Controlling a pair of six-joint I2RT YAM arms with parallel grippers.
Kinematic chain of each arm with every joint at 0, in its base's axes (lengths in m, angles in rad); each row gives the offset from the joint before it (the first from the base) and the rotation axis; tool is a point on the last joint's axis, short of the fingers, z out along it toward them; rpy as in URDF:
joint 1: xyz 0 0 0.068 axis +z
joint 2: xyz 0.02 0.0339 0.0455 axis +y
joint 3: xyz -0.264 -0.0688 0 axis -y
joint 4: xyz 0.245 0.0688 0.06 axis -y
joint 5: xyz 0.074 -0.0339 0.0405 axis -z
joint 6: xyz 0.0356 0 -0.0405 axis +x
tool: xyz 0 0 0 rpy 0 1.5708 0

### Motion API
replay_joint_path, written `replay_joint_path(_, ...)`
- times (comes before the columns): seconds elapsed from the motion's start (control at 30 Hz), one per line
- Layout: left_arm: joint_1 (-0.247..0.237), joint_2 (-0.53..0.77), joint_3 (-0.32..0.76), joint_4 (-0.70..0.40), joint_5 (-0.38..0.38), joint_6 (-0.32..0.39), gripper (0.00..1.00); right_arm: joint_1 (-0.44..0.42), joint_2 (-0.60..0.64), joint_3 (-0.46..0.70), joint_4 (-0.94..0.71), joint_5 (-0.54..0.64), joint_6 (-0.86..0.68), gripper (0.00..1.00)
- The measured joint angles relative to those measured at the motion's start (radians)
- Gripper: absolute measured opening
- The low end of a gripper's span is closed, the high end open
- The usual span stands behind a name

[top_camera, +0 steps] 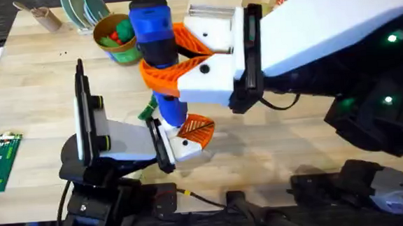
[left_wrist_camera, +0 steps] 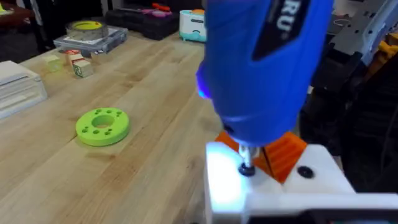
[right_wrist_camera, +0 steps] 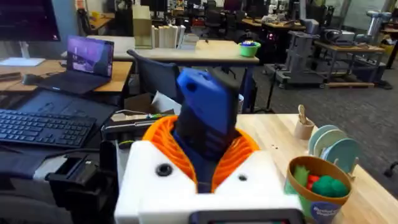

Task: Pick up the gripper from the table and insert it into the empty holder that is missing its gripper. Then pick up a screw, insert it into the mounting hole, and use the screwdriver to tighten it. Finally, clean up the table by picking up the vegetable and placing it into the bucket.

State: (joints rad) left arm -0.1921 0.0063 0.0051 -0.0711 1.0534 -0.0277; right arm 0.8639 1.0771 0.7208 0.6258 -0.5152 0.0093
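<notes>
Screw-tightening is the step in hand: the right gripper (top_camera: 177, 62), its orange ribbed pads clamped on the chunky bright blue cylindrical screwdriver (top_camera: 156, 42), stands it upright with its bit on a dark screw (left_wrist_camera: 247, 168) in the plain white plastic finger mount (left_wrist_camera: 273, 186) on the left gripper (top_camera: 178, 139), whose finger spread I cannot tell. Next, I judge: hold the bit seated and straight, drive it home. Only white letters "RU" (left_wrist_camera: 290, 17) read on the tool.
</notes>
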Motion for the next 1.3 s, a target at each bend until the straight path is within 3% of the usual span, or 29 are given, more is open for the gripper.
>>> replay_joint_path(0.77, 0.000, 0.000, 0.000, -0.004, 0.000, -0.004, 0.003, 0.000, 0.014, 0.000, 0.003, -0.002, 0.014, 0.088)
replay_joint_path(0.9, 0.000, 0.000, 0.000, 0.000, 0.000, -0.003, 0.003, -0.012, 0.015, -0.005, 0.085, -0.004, 0.018, 0.086)
replay_joint_path(1.13, 0.000, 0.000, 0.000, 0.000, 0.000, -0.003, 0.003, -0.140, -0.054, -0.006, 0.295, -0.006, 0.020, 0.081)
replay_joint_path(1.3, 0.000, 0.000, 0.000, 0.000, 0.000, -0.003, 0.003, -0.258, -0.073, -0.006, 0.154, 0.000, -0.075, 0.079)
